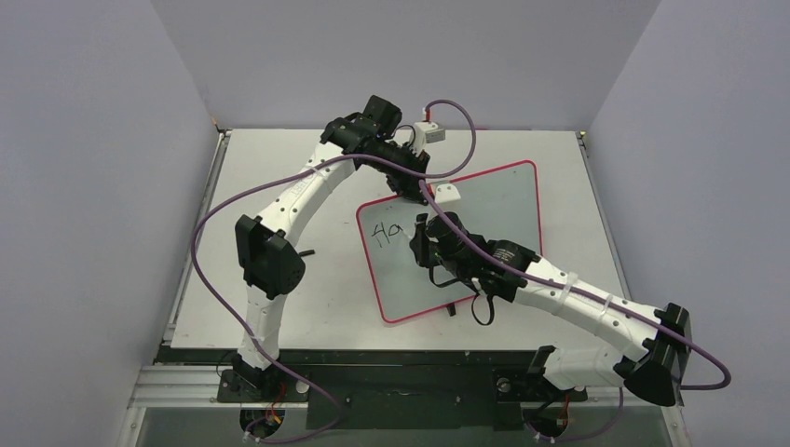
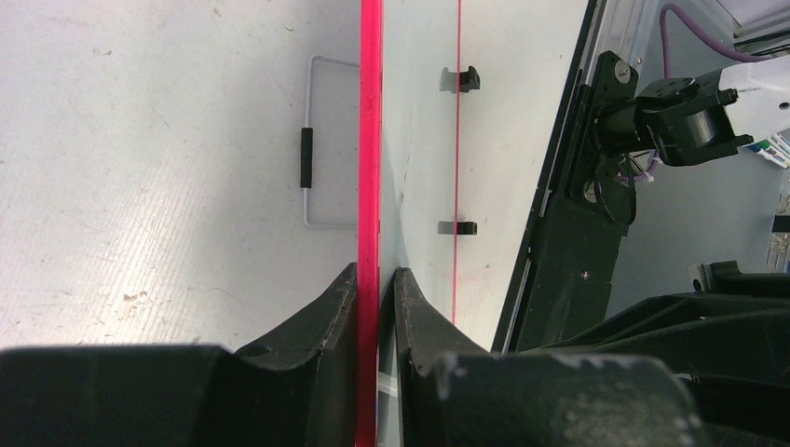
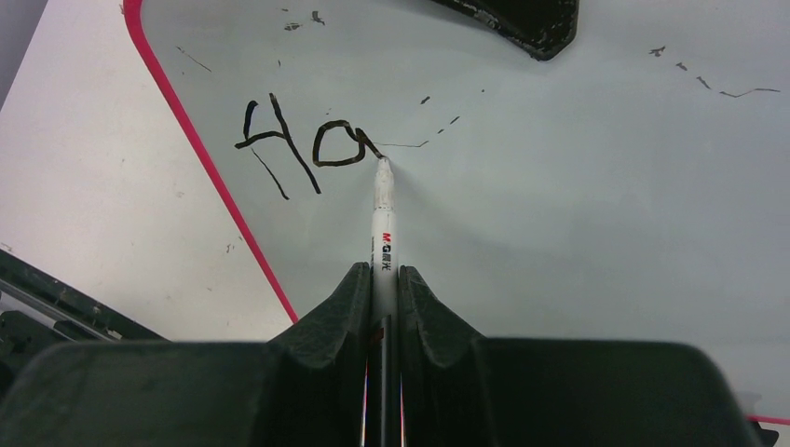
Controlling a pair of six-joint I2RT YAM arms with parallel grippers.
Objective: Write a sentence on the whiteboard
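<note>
The whiteboard (image 1: 494,209), white with a thin red rim, lies tilted on the table. My left gripper (image 1: 410,186) is shut on its far red edge (image 2: 370,186), which runs between the fingers (image 2: 340,307). My right gripper (image 1: 421,244) is shut on a white marker (image 3: 383,223). The marker's tip touches the board at the end of the black letters "Ha" (image 3: 307,144), the only part of the sentence on the board; they also show in the top view (image 1: 387,233). Faint stray marks dot the board.
The board's two small black tabs (image 2: 458,80) sit on its near edge. A wire stand with a black grip (image 2: 307,158) lies on the table beside the board. Grey walls close in the table (image 1: 279,307) on three sides. Purple cables hang from both arms.
</note>
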